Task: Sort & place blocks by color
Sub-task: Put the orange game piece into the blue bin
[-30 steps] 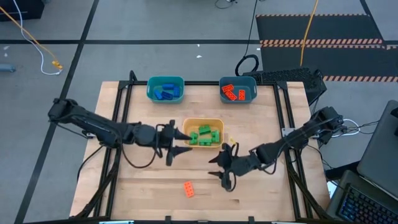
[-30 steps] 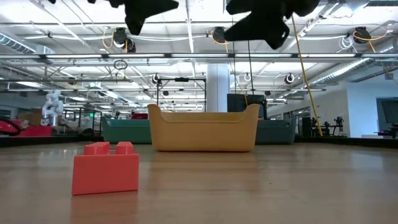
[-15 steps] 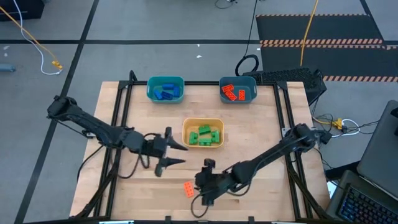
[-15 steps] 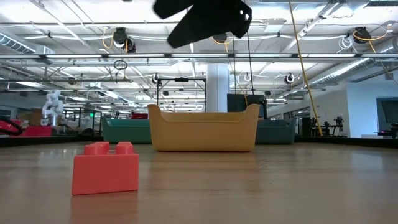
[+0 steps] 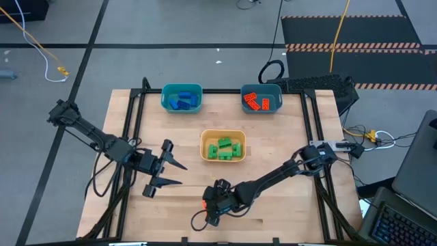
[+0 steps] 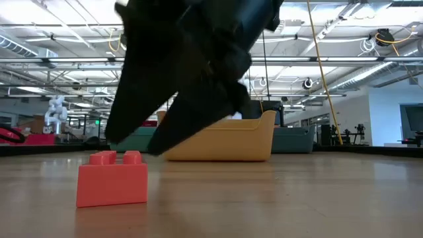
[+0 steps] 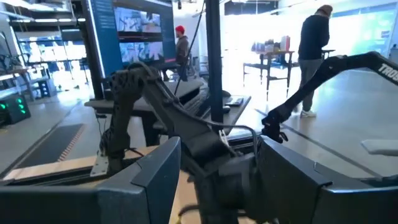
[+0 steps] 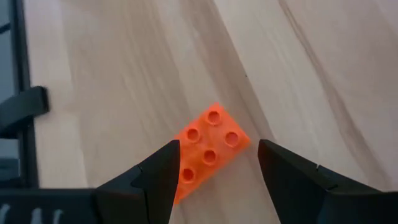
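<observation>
A lone orange block, patterned with round studs on top, is seen on the pale wooden table, whose grain is streaked with darker lines. Green blocks are held in a yellow-orange bin. Blue blocks are kept in a teal bin, and orange blocks in a second teal bin. Both arms and the right claw are coloured black. The floor is grey, crossed by dark lines.
</observation>
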